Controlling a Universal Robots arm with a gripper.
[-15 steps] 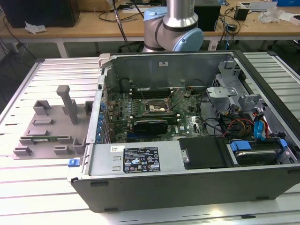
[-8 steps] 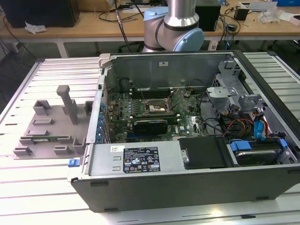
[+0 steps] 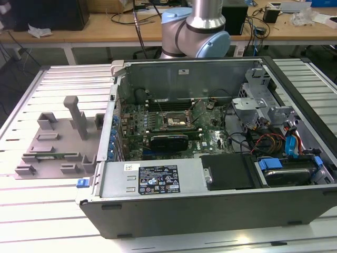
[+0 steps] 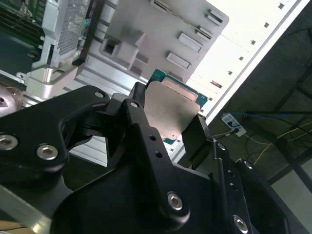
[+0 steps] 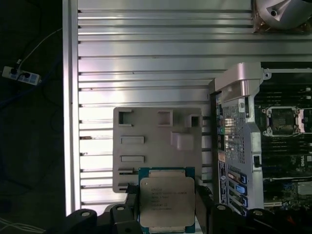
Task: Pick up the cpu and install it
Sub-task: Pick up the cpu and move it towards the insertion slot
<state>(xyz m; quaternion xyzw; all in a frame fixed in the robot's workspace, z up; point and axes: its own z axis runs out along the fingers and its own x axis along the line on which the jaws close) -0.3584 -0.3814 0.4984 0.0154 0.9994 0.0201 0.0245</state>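
- Nearest the wrist cameras, the gripper [image 5: 167, 217] was clamped on the cpu [image 5: 167, 195]. Its black fingers [image 4: 194, 139] pressed two opposite edges, which we took as a way to leave the silver lid and the underside untouched.
- The cpu [image 4: 168, 109] hung flat, lid towards the first wrist view, outside the computer case [image 3: 237, 211] and over the edge of the grey fixture tray [image 5: 156, 161]. We judged it lifted clear of the tray, so the pick-up looked done and the install not yet.
- On the exterior view's left of the case, the tray [image 3: 63, 137] lay on the slatted table [image 3: 42, 221], just beside the case wall. We supposed it sat there so parts need only a short carry.
- The case lay on its side with the panel off, so the motherboard [image 3: 152, 124] on its floor faced upward and could be reached from above.
- Near the middle of the case, the socket [image 3: 176, 120] sat on that board, well apart from the held chip. In the first wrist view the socket [image 5: 282, 121] looked unfilled, though we could not tell how its frame stood.
- Behind the case's rear wall rose the arm [image 3: 202, 26].
- At the case's end on the exterior view's right, a drive cage [image 3: 258, 110] stood beside the board.
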